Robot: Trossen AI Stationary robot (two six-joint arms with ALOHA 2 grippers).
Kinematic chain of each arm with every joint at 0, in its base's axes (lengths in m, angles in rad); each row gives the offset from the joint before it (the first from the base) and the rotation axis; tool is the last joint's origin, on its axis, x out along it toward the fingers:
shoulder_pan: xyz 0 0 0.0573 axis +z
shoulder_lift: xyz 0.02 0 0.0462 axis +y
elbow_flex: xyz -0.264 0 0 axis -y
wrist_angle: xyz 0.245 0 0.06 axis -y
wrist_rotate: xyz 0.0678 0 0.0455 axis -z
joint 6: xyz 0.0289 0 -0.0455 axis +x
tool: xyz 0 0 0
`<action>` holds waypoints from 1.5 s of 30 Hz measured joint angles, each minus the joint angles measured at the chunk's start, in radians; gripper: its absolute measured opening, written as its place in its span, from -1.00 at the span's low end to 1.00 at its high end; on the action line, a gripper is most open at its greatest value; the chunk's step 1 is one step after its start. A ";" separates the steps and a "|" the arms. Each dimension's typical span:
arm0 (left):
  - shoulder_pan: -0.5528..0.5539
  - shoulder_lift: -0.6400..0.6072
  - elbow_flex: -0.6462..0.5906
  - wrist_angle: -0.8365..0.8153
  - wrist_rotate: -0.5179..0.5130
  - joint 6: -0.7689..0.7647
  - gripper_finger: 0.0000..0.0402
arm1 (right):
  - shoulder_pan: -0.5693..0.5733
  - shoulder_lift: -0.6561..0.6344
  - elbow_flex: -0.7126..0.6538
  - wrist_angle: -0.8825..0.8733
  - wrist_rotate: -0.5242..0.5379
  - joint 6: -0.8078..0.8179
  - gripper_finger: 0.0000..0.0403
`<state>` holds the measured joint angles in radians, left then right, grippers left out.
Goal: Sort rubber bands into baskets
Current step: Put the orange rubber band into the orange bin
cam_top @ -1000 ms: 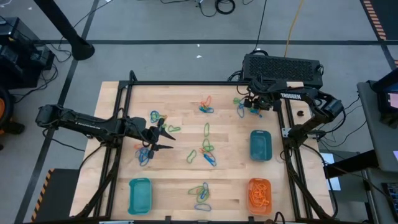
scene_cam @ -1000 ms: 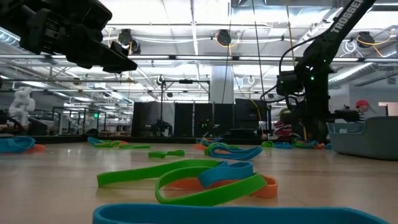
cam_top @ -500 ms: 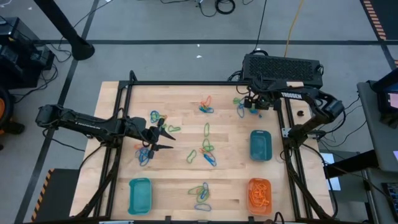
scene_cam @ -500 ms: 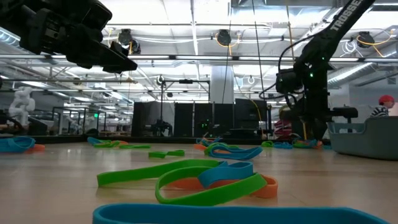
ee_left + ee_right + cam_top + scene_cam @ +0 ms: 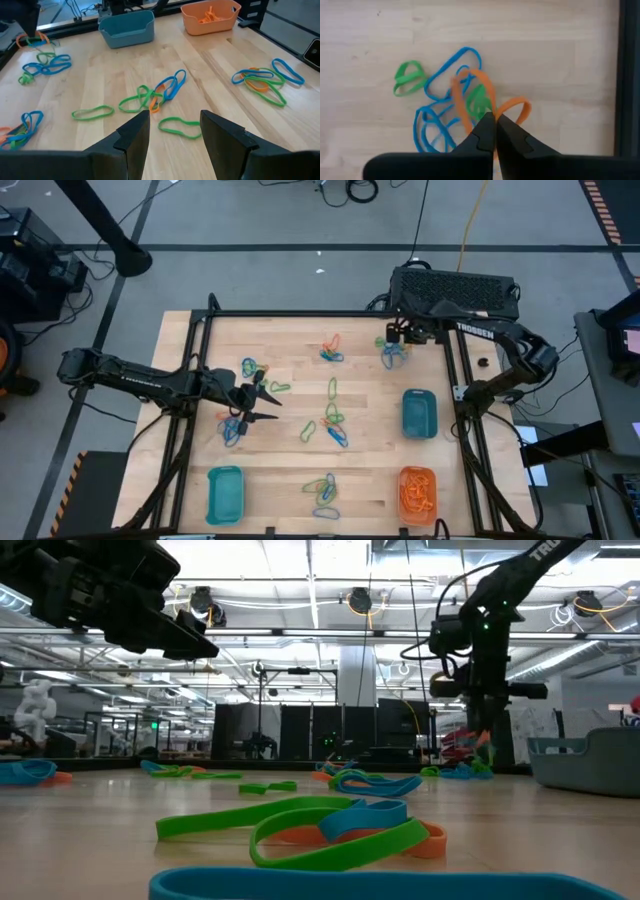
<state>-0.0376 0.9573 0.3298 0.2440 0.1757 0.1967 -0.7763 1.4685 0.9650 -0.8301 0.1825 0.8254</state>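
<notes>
A: Worktop point(image 5: 370, 480) of pale wooden planks inside a black metal frame, carrying everything. What sits near the right gripper point(image 5: 393, 337)?

B: Nearest is the teal-blue rounded plastic basket point(image 5: 419, 413), toward the front edge from it; the orange plastic basket point(image 5: 418, 492), full of orange bands, lies farther the same way. The second teal-blue plastic basket point(image 5: 225, 492) is well apart, closer to the left gripper point(image 5: 262, 400).

A: And the gripper states?

B: The right gripper is pinched tight on a thin orange rubber band point(image 5: 470, 95), which loops up out of a tangle of blue and green rubber bands point(image 5: 437, 107) lying just below it. The left gripper hangs over the worktop with its fingers point(image 5: 132, 137) about half open, holding nothing.

A: Anything by the left one?

B: A loose green rubber band point(image 5: 179, 127) lies just ahead of its fingers, a green, blue and orange cluster point(image 5: 155, 95) beyond that.
</notes>
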 joint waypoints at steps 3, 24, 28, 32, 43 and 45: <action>0.000 0.000 0.000 0.000 0.000 -0.006 -0.09 | 0.008 0.001 -0.014 -0.006 -0.001 0.012 -0.90; 0.000 0.000 0.000 0.009 0.000 -0.006 -0.09 | 0.059 0.052 -0.017 -0.019 0.052 0.070 -0.22; 0.000 0.000 0.000 0.012 0.000 -0.004 -0.09 | 0.058 0.113 -0.017 0.014 0.053 0.060 -0.24; 0.001 0.000 0.000 0.010 0.000 -0.003 -0.09 | 0.049 0.154 -0.017 -0.026 0.053 0.030 -0.27; 0.001 0.000 0.000 -0.012 0.000 -0.005 -0.09 | 0.035 0.228 -0.018 0.012 0.051 0.000 -0.39; 0.001 0.000 0.000 -0.014 0.000 -0.005 -0.09 | 0.035 0.230 -0.018 0.012 0.053 -0.003 -0.42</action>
<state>-0.0368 0.9573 0.3298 0.2298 0.1757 0.1913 -0.7414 1.6981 0.9474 -0.8185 0.2356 0.8227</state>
